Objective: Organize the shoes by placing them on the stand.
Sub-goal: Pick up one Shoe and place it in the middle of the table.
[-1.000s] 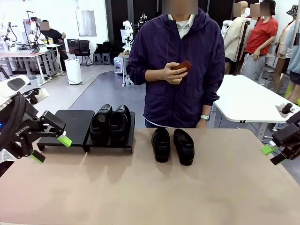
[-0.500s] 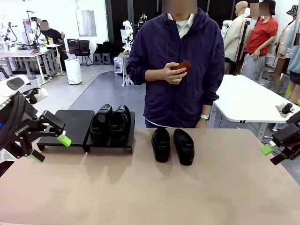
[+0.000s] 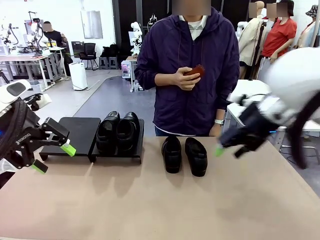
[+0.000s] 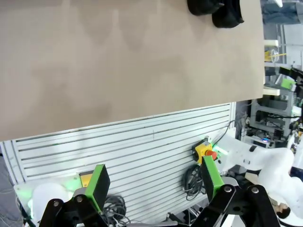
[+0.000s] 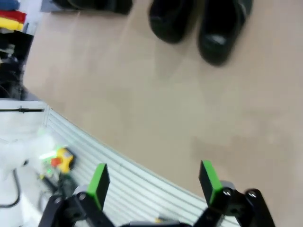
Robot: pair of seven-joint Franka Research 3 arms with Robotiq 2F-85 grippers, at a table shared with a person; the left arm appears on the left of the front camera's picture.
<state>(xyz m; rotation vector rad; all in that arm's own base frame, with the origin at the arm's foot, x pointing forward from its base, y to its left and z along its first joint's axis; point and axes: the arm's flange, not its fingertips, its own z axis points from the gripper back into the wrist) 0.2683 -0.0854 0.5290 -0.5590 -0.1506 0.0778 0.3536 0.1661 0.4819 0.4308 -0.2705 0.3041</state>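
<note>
Standing wide apart with nothing between them, the green fingers (image 4: 98, 187) of the left gripper (image 4: 155, 182) hang off the table's near edge. Past their tips comes a white slatted panel (image 4: 142, 142), then bare table (image 4: 118, 71). Far ahead, well apart from them, lies the table pair (image 4: 215, 9) of black shoes. Just beyond this gripper in the front view is the stand (image 3: 80, 129). The panel nearer the fingers is bare, and the farther one carries the stand pair (image 3: 118, 131) side by side. The right gripper (image 5: 154, 182) is just as wide and holds nothing. Ahead of its tips is open tabletop, then the table pair, with a corner of the stand off to one side. In the front view it is blurred, near that pair but not touching. Beyond the shoes a person (image 3: 190, 90) holds a dark-red object (image 3: 196, 70) in one hand (image 3: 182, 78).
</note>
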